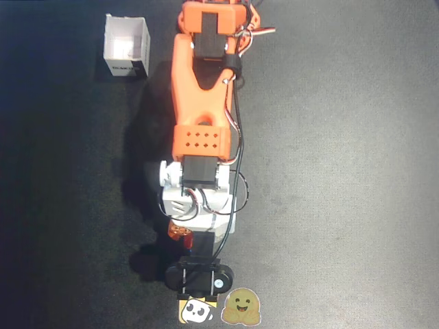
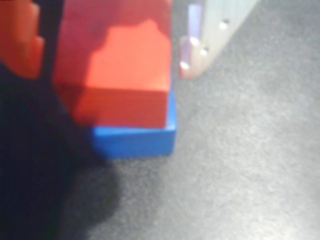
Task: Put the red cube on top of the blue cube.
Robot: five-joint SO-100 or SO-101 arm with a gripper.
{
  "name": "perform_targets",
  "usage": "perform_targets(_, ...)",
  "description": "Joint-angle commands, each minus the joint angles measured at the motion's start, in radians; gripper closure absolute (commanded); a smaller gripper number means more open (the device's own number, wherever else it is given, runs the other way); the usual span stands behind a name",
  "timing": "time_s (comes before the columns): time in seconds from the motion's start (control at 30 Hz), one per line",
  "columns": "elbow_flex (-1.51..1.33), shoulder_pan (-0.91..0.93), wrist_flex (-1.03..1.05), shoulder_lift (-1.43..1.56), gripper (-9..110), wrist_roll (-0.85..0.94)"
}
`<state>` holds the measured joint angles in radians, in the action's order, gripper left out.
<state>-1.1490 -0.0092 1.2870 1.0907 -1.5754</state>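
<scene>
Resting on blue cube (image 2: 135, 140): red cube (image 2: 125, 75); jaws flanking it, grip unclear.

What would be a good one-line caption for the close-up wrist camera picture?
Wrist view: the red cube sits on the blue cube, between the gripper fingers.

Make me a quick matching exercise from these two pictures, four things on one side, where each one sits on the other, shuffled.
Things:
1. red cube
2. blue cube
3. white open box
4. smiling yellow figure

Places:
A. bottom edge of the overhead view, past the arm's tip
B. on the dark mat, under another cube
C. upper left of the overhead view, away from the arm
D. on top of another cube in the wrist view

Pairs: 1-D, 2-B, 3-C, 4-A
</scene>
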Motion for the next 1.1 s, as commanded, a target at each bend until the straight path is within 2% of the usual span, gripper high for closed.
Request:
perform_targets(0.0,0.006,-0.009,-0.017,0.084,79,-0.008)
perform_targets(0.4,-0.003,-0.012,-0.021,0.172,79,0.014)
perform_targets(0.57,-0.098,-0.002,-0.035,0.291,79,0.064)
perform_targets(0.63,-0.187,0.003,-0.071,0.37,80,0.087)
perform_targets(0.87,-0.643,0.015,-0.258,0.724,96,0.153)
perform_targets(1.07,-0.973,0.015,-0.291,1.046,101,0.156)
